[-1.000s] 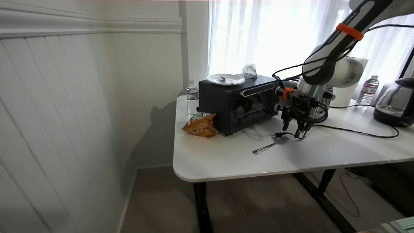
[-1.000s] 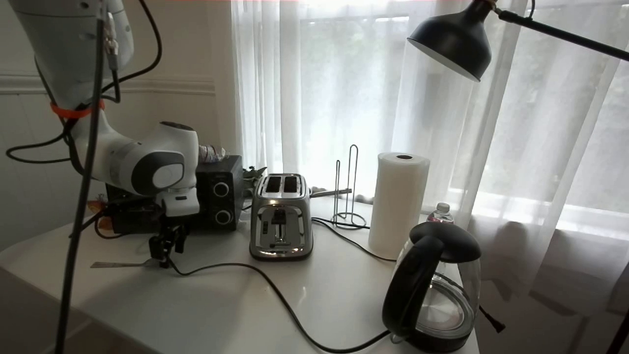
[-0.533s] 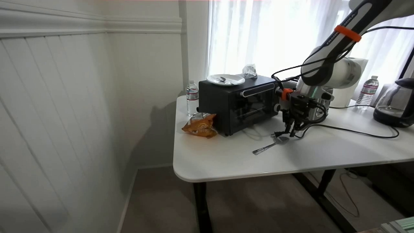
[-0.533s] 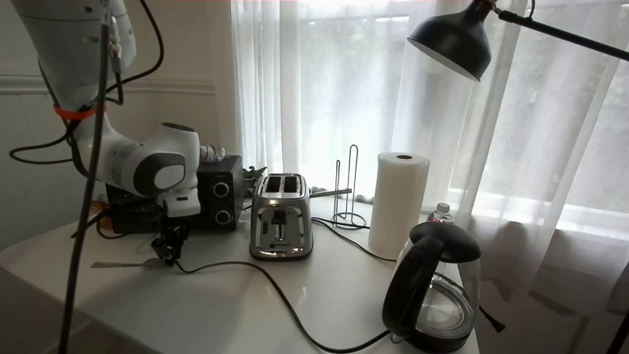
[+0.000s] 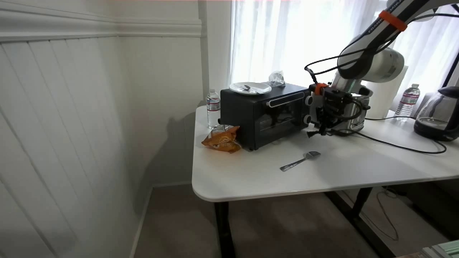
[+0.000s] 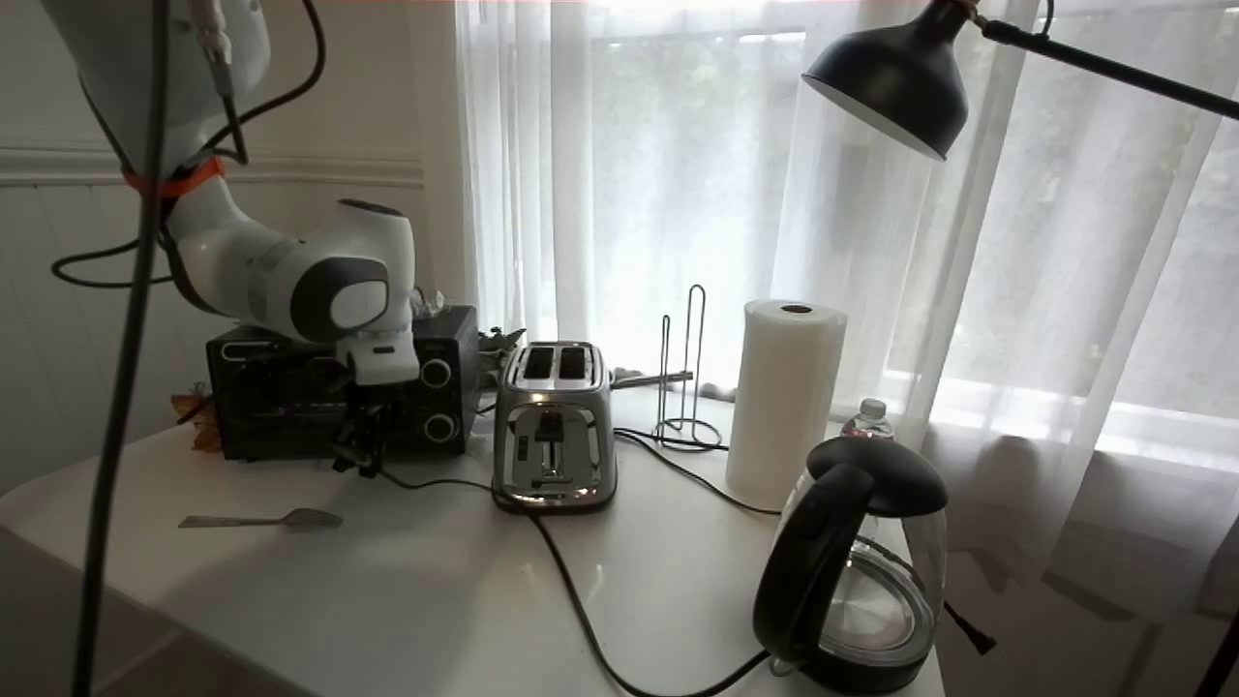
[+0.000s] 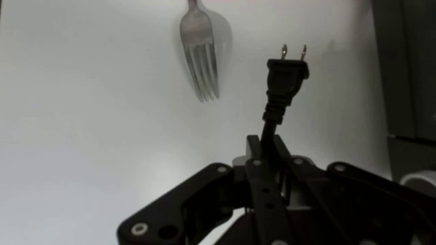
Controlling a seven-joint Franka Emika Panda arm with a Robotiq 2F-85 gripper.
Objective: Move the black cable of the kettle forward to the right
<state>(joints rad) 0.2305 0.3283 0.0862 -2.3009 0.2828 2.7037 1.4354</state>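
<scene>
- The black cable (image 7: 269, 130) is gripped at its far end from the kettle (image 6: 821, 566), with the plug (image 7: 285, 79) jutting beyond the jaws, two prongs (image 7: 283, 51) foremost.
- The jaws are pinched almost together, just the cord's thickness between them, right behind the plug.
- They point downward and seem to hang just above the table (image 5: 247, 179), though the exterior views are too dark there to judge the gap well.
- The arm (image 6: 276, 286) reaches in from above, bending down near the front of the toaster oven (image 5: 264, 116).
- From the jaws the cable runs close by the silver toaster (image 6: 554, 426) to the kettle.
- A fork (image 7: 197, 30) lies on the table, apart from the plug.
</scene>
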